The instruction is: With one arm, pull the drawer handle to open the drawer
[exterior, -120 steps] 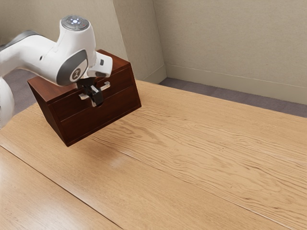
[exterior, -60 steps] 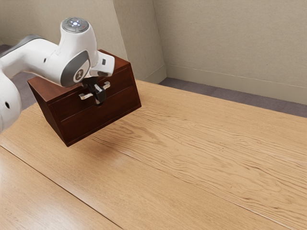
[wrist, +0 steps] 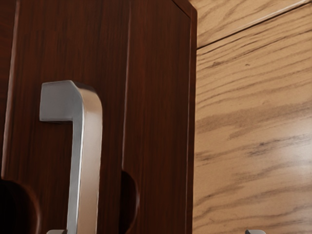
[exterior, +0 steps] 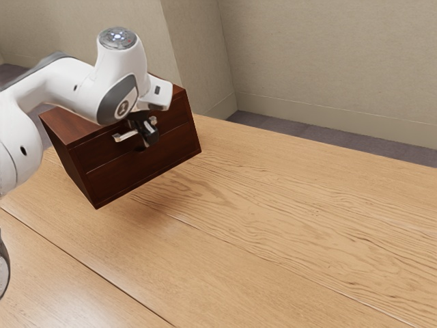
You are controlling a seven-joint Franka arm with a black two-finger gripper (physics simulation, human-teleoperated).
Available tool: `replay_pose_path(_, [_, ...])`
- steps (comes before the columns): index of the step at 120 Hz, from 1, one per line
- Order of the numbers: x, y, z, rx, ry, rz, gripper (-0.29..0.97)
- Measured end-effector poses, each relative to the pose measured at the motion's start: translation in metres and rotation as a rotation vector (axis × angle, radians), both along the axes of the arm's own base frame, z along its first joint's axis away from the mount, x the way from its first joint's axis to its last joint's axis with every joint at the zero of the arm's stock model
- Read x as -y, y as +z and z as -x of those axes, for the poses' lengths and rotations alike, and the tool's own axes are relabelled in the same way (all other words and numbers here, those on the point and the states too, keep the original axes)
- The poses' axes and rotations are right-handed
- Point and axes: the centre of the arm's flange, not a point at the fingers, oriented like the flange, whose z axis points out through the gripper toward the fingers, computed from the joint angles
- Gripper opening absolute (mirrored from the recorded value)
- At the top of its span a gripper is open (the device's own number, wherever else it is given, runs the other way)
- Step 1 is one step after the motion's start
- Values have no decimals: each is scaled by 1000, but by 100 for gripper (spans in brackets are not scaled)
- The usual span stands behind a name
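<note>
Beige walls behind, wide wood-grain table [exterior: 287,225] in front. From the exterior view's left: white arm [exterior: 61,89] comes in over a dark red-brown cabinet [exterior: 136,167] that sits at the table's far left end and looks tipped, one lower corner toward the camera. Upper drawer [exterior: 174,116] front lies flush with the cabinet face, so shut, not yet pulled. Silver bar handle [exterior: 125,135] runs across that front; claw [exterior: 146,131] is down on the handle's right-hand part, black fingers apart on either side of the bar, not clamped on it as far as I can read. Right of the cabinet, just table grain running off to the exterior view's right.

Wrist view: handle [wrist: 87,161] close up against the drawer front [wrist: 44,48], running toward the hand, cabinet edge and table [wrist: 253,122] beyond it.

Step in hand: grasp, hand lined up on the handle. Next move likely calls for closing onto the bar, then a straight pull away from the cabinet face, along the drawer's slide. Risk: cabinet drags or tips with the pull instead of the drawer sliding
</note>
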Motion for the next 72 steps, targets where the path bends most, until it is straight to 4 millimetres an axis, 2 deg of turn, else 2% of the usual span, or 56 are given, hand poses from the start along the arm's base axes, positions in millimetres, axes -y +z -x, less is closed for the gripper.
replay_pose_path(11, [-9,1,-1,11,10,9,44])
replay_pose_path(30, [-4,-4,-10,15,-5,23,45])
replay_pose_path(49, [-10,-7,-9,14,2,35,43])
replay_pose_path(66, [-5,-15,-9,1,-5,49,47])
replay_pose_path(72, [-3,-16,-9,-1,-8,53,45])
